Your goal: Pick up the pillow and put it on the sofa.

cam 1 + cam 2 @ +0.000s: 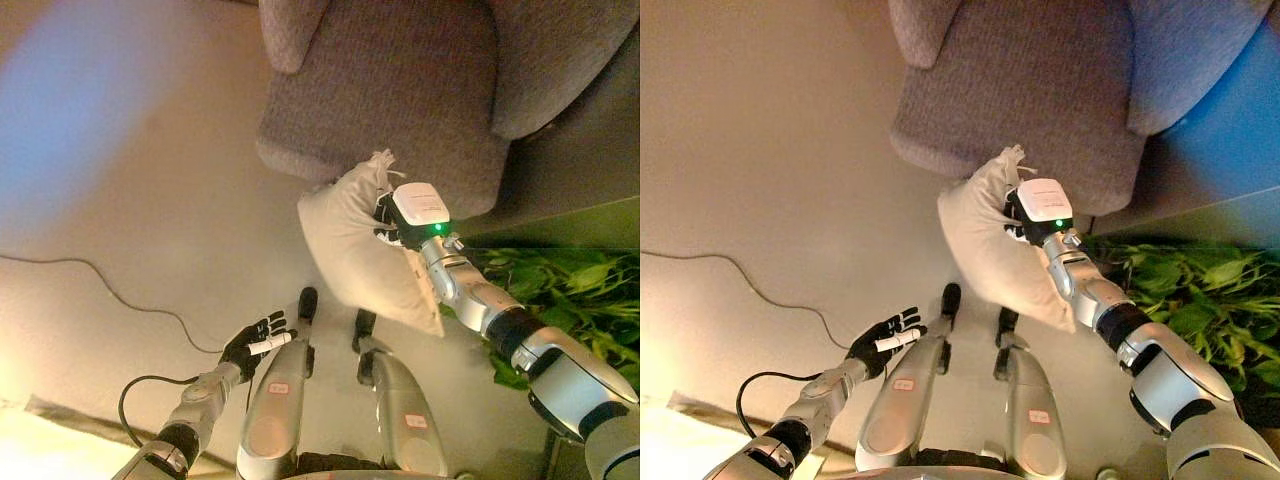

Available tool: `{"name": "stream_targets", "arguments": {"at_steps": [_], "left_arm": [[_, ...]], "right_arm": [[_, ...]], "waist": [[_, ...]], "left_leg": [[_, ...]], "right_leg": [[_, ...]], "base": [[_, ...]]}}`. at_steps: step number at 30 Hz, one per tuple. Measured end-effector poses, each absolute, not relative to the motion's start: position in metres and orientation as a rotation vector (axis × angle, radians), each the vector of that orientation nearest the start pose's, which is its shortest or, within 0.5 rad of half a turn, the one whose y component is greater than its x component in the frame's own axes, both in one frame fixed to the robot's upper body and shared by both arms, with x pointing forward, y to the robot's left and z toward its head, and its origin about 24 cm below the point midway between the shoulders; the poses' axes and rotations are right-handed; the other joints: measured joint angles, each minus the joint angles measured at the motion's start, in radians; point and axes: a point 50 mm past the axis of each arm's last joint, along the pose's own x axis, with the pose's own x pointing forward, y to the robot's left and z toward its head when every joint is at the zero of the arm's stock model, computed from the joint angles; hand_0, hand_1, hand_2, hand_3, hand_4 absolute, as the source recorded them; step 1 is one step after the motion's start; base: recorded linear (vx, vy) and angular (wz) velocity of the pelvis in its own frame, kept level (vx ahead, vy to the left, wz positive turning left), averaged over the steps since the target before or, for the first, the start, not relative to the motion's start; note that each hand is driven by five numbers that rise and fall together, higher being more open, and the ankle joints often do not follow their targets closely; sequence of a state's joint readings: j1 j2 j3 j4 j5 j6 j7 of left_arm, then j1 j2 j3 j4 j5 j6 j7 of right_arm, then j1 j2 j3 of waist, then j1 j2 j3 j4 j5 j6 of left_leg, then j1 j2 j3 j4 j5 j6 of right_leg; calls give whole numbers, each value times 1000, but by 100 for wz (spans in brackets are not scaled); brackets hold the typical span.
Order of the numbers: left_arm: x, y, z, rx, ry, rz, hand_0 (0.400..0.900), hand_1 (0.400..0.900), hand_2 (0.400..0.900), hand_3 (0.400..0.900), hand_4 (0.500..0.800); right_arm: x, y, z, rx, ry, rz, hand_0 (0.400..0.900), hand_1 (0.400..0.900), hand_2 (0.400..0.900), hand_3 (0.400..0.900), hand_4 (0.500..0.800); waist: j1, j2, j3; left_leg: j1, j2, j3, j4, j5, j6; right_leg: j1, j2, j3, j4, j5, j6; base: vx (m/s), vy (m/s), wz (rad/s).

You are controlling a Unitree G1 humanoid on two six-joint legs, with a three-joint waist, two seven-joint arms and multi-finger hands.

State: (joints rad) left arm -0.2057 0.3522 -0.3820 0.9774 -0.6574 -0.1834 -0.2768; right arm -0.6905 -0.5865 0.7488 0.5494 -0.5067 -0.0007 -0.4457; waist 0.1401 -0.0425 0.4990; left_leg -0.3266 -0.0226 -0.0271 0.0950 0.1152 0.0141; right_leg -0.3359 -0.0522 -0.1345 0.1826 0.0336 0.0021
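Right hand [385,222] clamped on cream fabric pillow [352,245]; lift it forward over grey upholstered sofa [400,90] seat (left hand [254,342] relaxed, spread).

Two head-mounted eyes looking steeply down, side by side — both share sofa [400,90], floor [150,200], pillow [985,235]
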Motion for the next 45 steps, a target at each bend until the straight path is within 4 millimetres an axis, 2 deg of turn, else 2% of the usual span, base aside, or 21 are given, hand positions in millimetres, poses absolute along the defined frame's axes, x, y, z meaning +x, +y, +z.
{"name": "stream_targets", "arguments": {"at_steps": [4, 6, 8, 10, 15, 18, 22, 25, 26, 28, 30, 32, 35, 40, 45], "left_arm": [[211, 213, -101, -153, 686, -148, 900, 900, 900, 900, 800], [199, 214, -109, -186, 727, -118, 900, 900, 900, 900, 800], [186, 217, -116, -193, 775, -98, 900, 900, 900, 900, 800], [177, 219, -122, -207, 823, -71, 900, 900, 900, 900, 800], [150, 221, -135, -221, 923, -47, 900, 900, 900, 900, 800], [135, 218, -143, -248, 983, -33, 900, 900, 900, 900, 800], [120, 216, -150, -267, 1049, -19, 900, 900, 900, 900, 800], [113, 218, -153, -270, 1086, -7, 900, 900, 900, 900, 800], [112, 218, -154, -271, 1101, -5, 900, 900, 900, 900, 800], [110, 220, -154, -271, 1123, -15, 900, 900, 900, 900, 800], [109, 223, -153, -256, 1155, -64, 900, 900, 900, 900, 800], [113, 224, -151, -213, 1168, -142, 900, 900, 900, 900, 800], [116, 223, -150, -212, 1163, -165, 900, 900, 900, 900, 800], [118, 220, -150, -201, 1167, -188, 900, 900, 900, 900, 800], [120, 216, -150, -180, 1170, -203, 900, 900, 900, 900, 800]], "right_arm": [[333, -158, 97, -1344, -404, 149, 400, 400, 400, 400, 500], [325, -169, 106, -1356, -397, 173, 400, 400, 400, 400, 500], [320, -175, 113, -1354, -386, 181, 400, 400, 400, 400, 500], [319, -183, 126, -1376, -386, 185, 400, 400, 400, 400, 500], [322, -203, 151, -1404, -361, 151, 400, 400, 400, 400, 500], [330, -212, 185, -1378, -406, 66, 400, 400, 400, 400, 500], [347, -216, 244, -1362, -497, -58, 400, 400, 400, 400, 500], [360, -219, 276, -1352, -508, -133, 400, 400, 400, 400, 500], [366, -220, 284, -1347, -493, -149, 900, 900, 900, 900, 800], [374, -226, 293, -1347, -427, -176, 900, 900, 900, 900, 800], [388, -229, 293, -1355, -319, -164, 900, 900, 900, 900, 800], [399, -238, 287, -1300, -187, -182, 900, 900, 900, 900, 800], [405, -245, 276, -1220, -88, -183, 900, 900, 900, 900, 800], [411, -231, 264, -1132, -46, -114, 900, 900, 900, 900, 800], [410, -226, 243, -929, -22, -77, 900, 900, 900, 900, 800]], "waist": [[-2, -26, -45], [-1, -31, -61], [-4, -36, -111], [-23, -37, -145], [-29, -38, -254], [-29, -35, -304], [-25, -38, -356], [-2, -44, -391], [6, -48, -398], [18, -60, -414], [45, -68, -433], [67, -75, -444], [97, -73, -447], [99, -62, -451], [83, -49, -450]], "left_leg": [[130, 5, 1, -86, 3, 1], [220, 4, 8, -128, 4, 4], [265, 3, 7, -161, 0, 3], [304, 2, 5, -174, -6, 3], [356, 3, 4, -175, -31, -3], [378, 6, 0, -175, -39, -7], [390, 9, -18, -175, -39, -11], [393, 9, -31, -175, -37, -15], [394, 8, -44, -175, -36, -18], [391, 7, -61, -175, -33, -22], [385, 7, -73, -174, -32, -25], [379, 6, -81, -173, -28, -28], [374, 4, -82, -172, -24, -26], [369, -2, -91, -173, -19, -19], [369, -3, -78, -174, -21, -20]], "right_leg": [[134, 7, -11, -92, 10, -3], [218, 8, -13, -130, 12, -1], [263, 9, -14, -171, 14, 2], [313, 10, -15, -205, 17, 7], [390, 15, -16, -254, 18, 7], [419, 19, -22, -268, 18, 6], [439, 23, -41, -269, 14, 1], [448, 23, -61, -269, 8, 1], [454, 23, -71, -269, 6, 1], [457, 23, -92, -271, 0, 1], [458, 23, -105, -271, -1, 0], [460, 22, -124, -270, -3, -1], [462, 18, -139, -268, -6, 1], [462, 13, -152, -268, -7, 2], [449, 10, -141, -266, -8, 5]], "base": [[191, 21, -9], [225, 29, -10], [172, 21, -6], [127, 17, -2], [69, 16, 8], [27, 22, 19], [13, 12, 25], [21, -2, 30], [38, -11, 31], [31, -25, 29], [19, -8, 25], [16, 22, 21], [18, 29, 13], [-20, 8, -1], [-73, 18, -30]]}}
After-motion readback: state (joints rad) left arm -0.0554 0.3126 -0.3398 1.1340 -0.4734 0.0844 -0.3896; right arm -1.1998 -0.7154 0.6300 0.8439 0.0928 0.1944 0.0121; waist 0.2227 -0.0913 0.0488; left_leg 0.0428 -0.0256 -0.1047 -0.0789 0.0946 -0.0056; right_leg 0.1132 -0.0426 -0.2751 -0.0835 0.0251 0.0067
